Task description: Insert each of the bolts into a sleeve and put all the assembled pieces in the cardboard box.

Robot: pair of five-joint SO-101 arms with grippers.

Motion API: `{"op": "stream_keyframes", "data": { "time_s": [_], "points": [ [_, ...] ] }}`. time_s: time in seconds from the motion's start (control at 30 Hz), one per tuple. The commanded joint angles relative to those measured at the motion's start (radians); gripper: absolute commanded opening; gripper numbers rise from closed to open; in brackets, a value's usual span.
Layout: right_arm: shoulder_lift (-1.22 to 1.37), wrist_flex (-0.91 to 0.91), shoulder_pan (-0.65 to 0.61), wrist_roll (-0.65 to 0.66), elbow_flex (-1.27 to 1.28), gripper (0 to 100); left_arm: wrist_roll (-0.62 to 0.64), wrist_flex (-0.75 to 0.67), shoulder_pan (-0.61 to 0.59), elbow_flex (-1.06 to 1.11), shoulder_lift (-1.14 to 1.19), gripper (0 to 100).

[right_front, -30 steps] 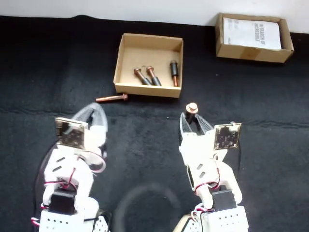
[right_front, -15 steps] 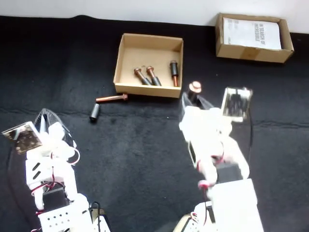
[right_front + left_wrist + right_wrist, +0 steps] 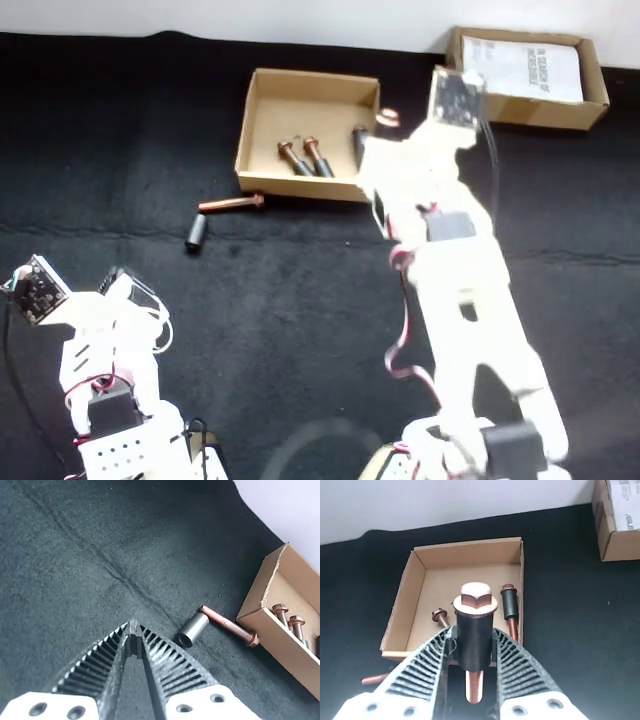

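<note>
- A counter (image 3: 300,300) covered in black cloth carries the scene, with two robot arms rising from its near edge.
- An open cardboard box (image 3: 305,112) sits toward the far edge, a little left of centre.
- Two assembled pieces (image 3: 304,157) lie side by side on its floor. A third (image 3: 510,605) lies along its right wall.
- A second box (image 3: 520,108) sits in the far right corner of the counter, well apart from the first, with a printed sheet (image 3: 522,68) inside.
- The right arm stretches far across the counter, and its body hides the near right corner of the cardboard box in the high view.
- The right hand (image 3: 473,630) is clenched on a dark sleeve with a copper bolt through it.
- This held piece (image 3: 474,625) stands upright, hexagonal head (image 3: 388,118) on top and threaded end hanging below the sleeve.
- It is raised at the right wall of the cardboard box, beside the third assembled piece.
- A loose bolt (image 3: 231,203) lies on the cloth just outside the box's near left corner, along the near wall.
- A loose sleeve (image 3: 196,231) lies on its side just beside that bolt's threaded end. I cannot tell whether they touch.
- The left hand (image 3: 134,627) is closed with nothing in it, near the counter's near left corner and well apart from the loose bolt and sleeve.
- Bare cloth lies open between the left hand and those two parts, and across the middle of the counter.
</note>
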Motion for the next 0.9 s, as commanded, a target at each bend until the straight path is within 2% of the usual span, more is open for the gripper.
{"op": "stream_keyframes", "data": {
  "time_s": [0.0,0.3,0.4,0.5,0.73,0.87],
  "points": [
    [0.145,0.001,0.005,-0.009,-0.199,0.8,0.005,0.005,-0.005,0.018,-0.002,1],
    [0.621,0.004,0.008,-0.006,-0.625,0.8,0.005,0.003,-0.005,0.018,-0.002,1],
    [0.763,0.099,0.010,-0.005,-0.831,0.8,-0.003,0.003,-0.005,0.018,-0.002,1],
    [0.908,0.248,0.007,0.012,-1.050,1.1,-0.074,0.003,-0.005,0.018,-0.001,1],
    [1.207,0.565,0.005,0.224,-1.504,1.1,-0.152,0.006,-0.005,0.018,-0.001,1],
    [1.305,0.756,-0.039,0.460,-1.669,1.2,-0.150,0.008,-0.005,0.018,-0.001,1]
  ]
}}
